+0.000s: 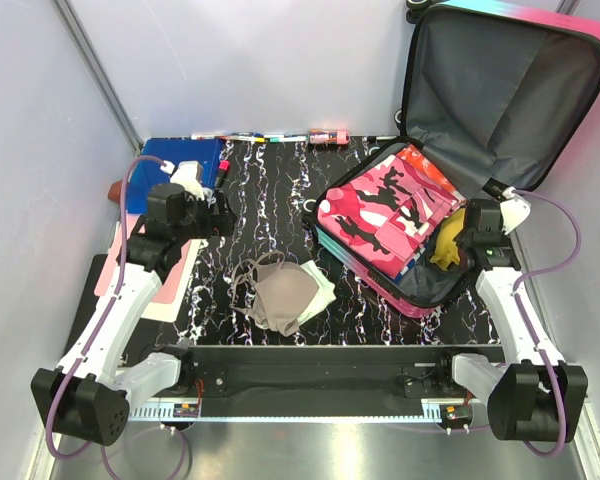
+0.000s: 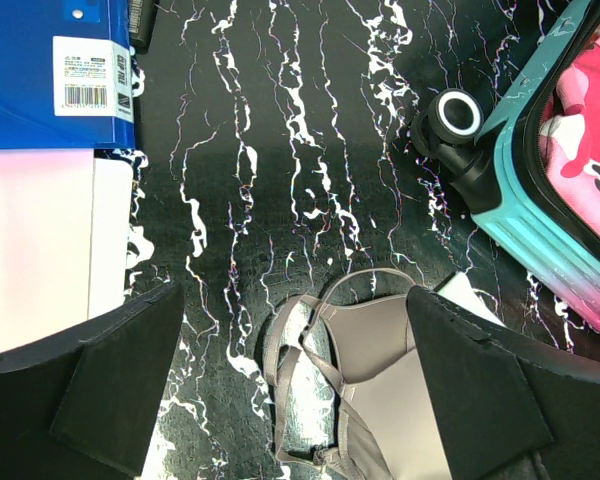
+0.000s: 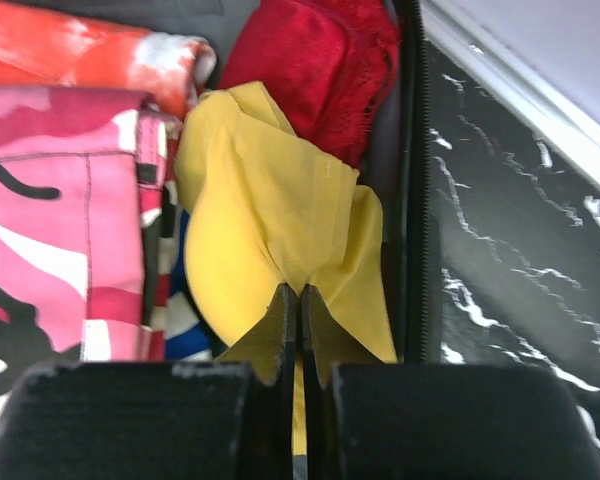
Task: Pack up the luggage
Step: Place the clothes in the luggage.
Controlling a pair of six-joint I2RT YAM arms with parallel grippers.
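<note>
The luggage point(image 1: 380, 285) lies open at the table's right, its grey-lined lid point(image 1: 500, 90) raised against the wall. In the left wrist view its teal shell point(image 2: 525, 225) and a wheel point(image 2: 458, 113) show. A pink camouflage garment point(image 1: 385, 215) fills most of it. My right gripper point(image 1: 465, 245) hangs over the near right corner, shut on a yellow cloth point(image 3: 270, 220) that bunches out from between the fingertips point(image 3: 300, 295). A red lace item point(image 3: 310, 70) lies behind the cloth. My left gripper point(image 1: 225, 215) stands open above the table point(image 2: 292, 300), its fingers behind and to the left of a beige bra point(image 2: 380, 370) without touching it.
A white cloth point(image 1: 323, 290) lies under the bra point(image 1: 280, 295). A blue folder point(image 1: 180, 160) and a pink and white paper stack point(image 2: 40, 240) sit at the left. Markers point(image 1: 250, 137) and a small pink can point(image 1: 328, 135) line the back edge. Walls close in on three sides.
</note>
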